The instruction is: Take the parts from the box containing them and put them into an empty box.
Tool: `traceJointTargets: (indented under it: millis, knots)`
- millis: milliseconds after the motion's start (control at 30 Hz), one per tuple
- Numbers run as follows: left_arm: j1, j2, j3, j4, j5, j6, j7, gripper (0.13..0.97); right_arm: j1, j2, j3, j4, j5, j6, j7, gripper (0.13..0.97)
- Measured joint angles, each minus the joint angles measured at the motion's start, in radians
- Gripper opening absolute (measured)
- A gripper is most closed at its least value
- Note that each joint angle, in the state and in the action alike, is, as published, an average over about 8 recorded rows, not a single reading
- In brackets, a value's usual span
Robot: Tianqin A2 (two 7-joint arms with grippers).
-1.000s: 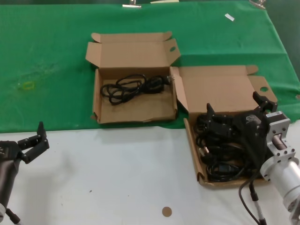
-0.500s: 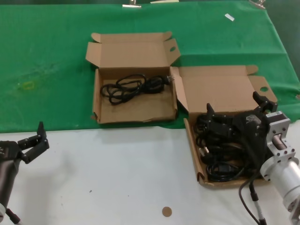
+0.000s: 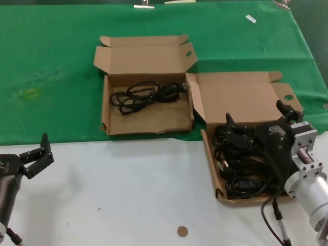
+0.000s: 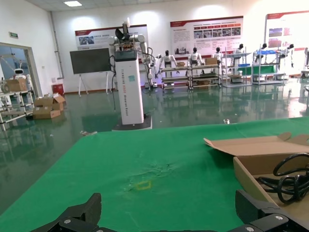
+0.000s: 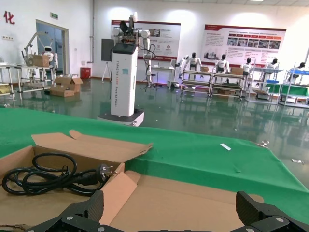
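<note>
Even bright overhead light, soft shadows, glossy floor reflections in wrist views, slightly soft focus

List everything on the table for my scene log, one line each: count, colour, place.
Power cable: one, black, coiled inside the far box.
Far box: one, brown cardboard, lid open, on the green cloth.
Pile of power cables: several, black, filling the near box.
Near box: one, brown cardboard, lid open, at the robot's right, straddling cloth and white surface.
Green cloth: one, covering the far half of the table.
Brown disc: one, small, on the white surface.
White scrap: one, far on the cloth.
Left gripper: black, jaws open, over the white surface at left.
Right gripper: black, jaws open, above the pile.
</note>
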Motion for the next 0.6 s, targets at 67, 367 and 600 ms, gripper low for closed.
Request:
traceJointTargets:
  millis: [67,367,600]
  knots:
    - [0.000,0.000,0.000,0.000,0.000,0.000,0.000,0.966,0.000,0.000,0.000,0.000,0.000,0.000,0.000,0.966]
    - [0.000,0.000,0.000,0.000,0.000,0.000,0.000,0.966,0.000,0.000,0.000,0.000,0.000,0.000,0.000,0.966]
    - [0.000,0.000,0.000,0.000,0.000,0.000,0.000,0.966,0.000,0.000,0.000,0.000,0.000,0.000,0.000,0.966]
